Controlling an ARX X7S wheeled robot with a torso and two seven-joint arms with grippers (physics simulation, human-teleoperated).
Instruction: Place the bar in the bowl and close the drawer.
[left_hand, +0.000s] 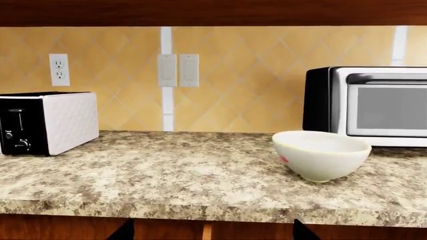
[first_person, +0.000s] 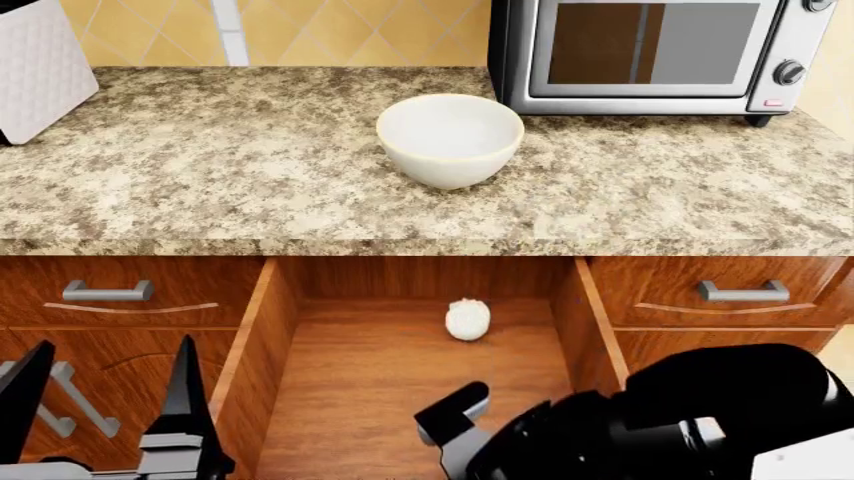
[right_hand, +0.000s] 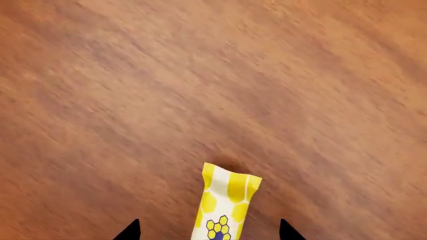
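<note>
The left gripper (first_person: 104, 400) hung nearest, in front of the lower cabinets to the left of the open drawer (first_person: 267, 330), its two black fingers spread wide with nothing between them. The right gripper (first_person: 454, 410) sat low inside the drawer, over its wooden floor, fingers likewise parted and holding nothing.

In the right wrist view the bar (right_hand: 223, 200) lay flat on that floor just ahead of the fingertips and in line with the gap between them, showing a white wrapper with yellow honeycomb patches. From the head view it was hidden by the right gripper; the small white lump (first_person: 467, 319) near the back of the drawer was another object.

Above and beyond, the speckled granite countertop (first_person: 200, 170) carried the white bowl (first_person: 447, 165), upright and empty, set a little behind the counter edge. A pink mark showed low on its side in the left wrist view. Behind the bowl stood a toaster oven (first_person: 654, 50), and a white toaster (first_person: 40, 65) stood well off at the far left.
</note>
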